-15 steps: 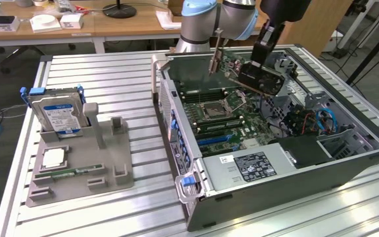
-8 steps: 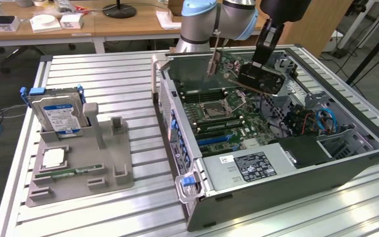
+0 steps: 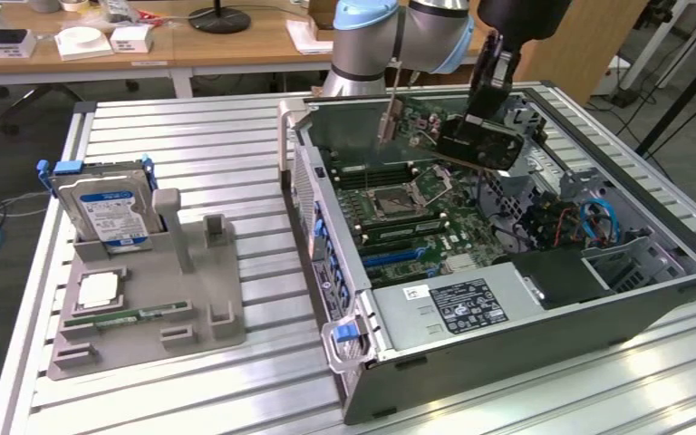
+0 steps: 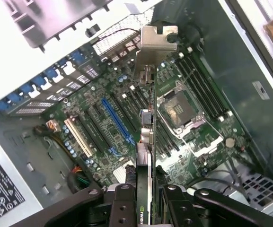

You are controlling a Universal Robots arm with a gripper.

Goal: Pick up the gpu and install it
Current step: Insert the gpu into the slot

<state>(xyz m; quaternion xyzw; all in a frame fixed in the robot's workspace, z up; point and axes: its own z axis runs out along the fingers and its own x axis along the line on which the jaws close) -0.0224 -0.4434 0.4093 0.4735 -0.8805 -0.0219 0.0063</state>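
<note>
One slatted metal table (image 3: 203, 154), everything sits on it. One open computer case (image 3: 638, 290) lying on its side, my landmark. My one arm (image 3: 379, 36) rises just behind the case's far wall. One green motherboard (image 3: 445, 245) (image 4: 103, 142) lies flat on the case floor. One grey holder tray (image 3: 142, 317) stands beside the case, on the exterior view's left of it, not touching it. One silver hard drive (image 3: 104, 210) with a blue-white label stands upright in that tray, well apart from the case.

One gpu (image 3: 484, 149) (image 4: 148, 137): raised above the case's open side, over the motherboard, tilted, not seated in any slot. Its silver bracket (image 4: 153, 45) is the end farthest from my wrist. My gripper (image 3: 478, 122) (image 4: 149, 203) is clamped on the gpu; both fingers (image 4: 124, 203) press its two faces, and the card runs out straight from between them, edge-on in the wrist view.

One blue slot (image 4: 119, 120) inside the case, just beside the card's line. One CPU socket (image 4: 179, 109) inside the case, on the card's other side. One green RAM stick (image 3: 130, 315) and one CPU chip (image 3: 98, 288) lie flat in the tray outside the case.
</note>
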